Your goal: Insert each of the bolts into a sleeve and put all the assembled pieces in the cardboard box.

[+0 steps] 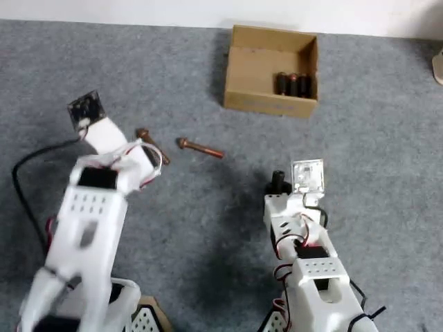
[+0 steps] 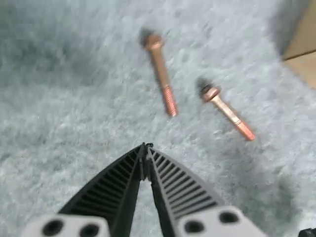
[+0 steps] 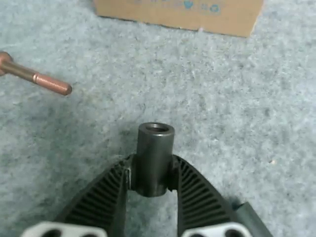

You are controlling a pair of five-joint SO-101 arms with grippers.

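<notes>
Two copper bolts lie on the grey carpet: one (image 1: 201,147) (image 2: 161,72) near the middle, the other (image 1: 151,144) (image 2: 228,112) partly under the left arm in the high view. My left gripper (image 2: 145,148) hovers short of them, shut and empty. My right gripper (image 3: 150,170) is shut on a dark sleeve (image 3: 154,157) (image 1: 278,181), held upright with its bore open at the top. The cardboard box (image 1: 270,69) (image 3: 178,14) stands at the back and holds several dark assembled pieces (image 1: 293,84).
Grey carpet covers the table. A black cable (image 1: 21,187) runs along the left arm's side. Open carpet lies between the two arms and to the right of the box.
</notes>
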